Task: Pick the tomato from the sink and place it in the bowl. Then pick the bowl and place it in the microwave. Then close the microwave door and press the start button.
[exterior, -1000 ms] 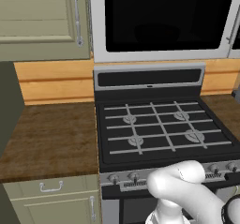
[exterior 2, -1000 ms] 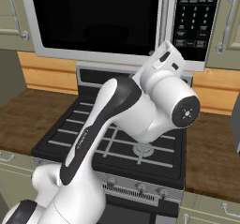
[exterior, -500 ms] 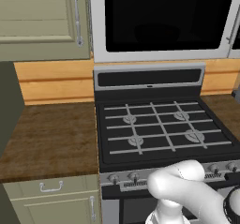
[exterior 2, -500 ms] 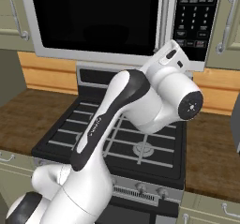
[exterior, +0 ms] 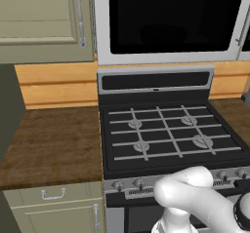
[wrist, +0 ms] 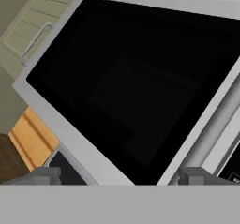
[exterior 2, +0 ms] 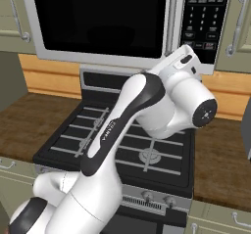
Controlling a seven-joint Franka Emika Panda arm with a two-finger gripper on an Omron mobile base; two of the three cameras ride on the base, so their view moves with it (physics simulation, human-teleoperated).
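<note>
The microwave [exterior: 166, 56] hangs over the stove, and its door [exterior 2: 98, 17] with the dark glass window stands shut. The long bar handle [exterior 2: 171, 20] runs beside the black keypad panel [exterior 2: 203, 12]. My arm reaches up, with the white hand [exterior 2: 180, 64] just below the handle and keypad. In the hand view my gripper [wrist: 121, 176] is open with nothing between its fingertips [wrist: 44, 175], facing the door glass [wrist: 136, 87] and the handle [wrist: 213, 129]. The tomato and the sink are out of view.
A black gas stove [exterior: 171, 134] with grey grates sits under the microwave. Brown wooden counter [exterior: 49, 144] lies to its left and more counter [exterior 2: 220, 159] to its right. Beige cabinet doors [exterior: 44, 22] flank the microwave.
The arm's elbow has swung up and the hand has shifted slightly up and right toward the keypad. The gripper stays open. The microwave door has not moved.
</note>
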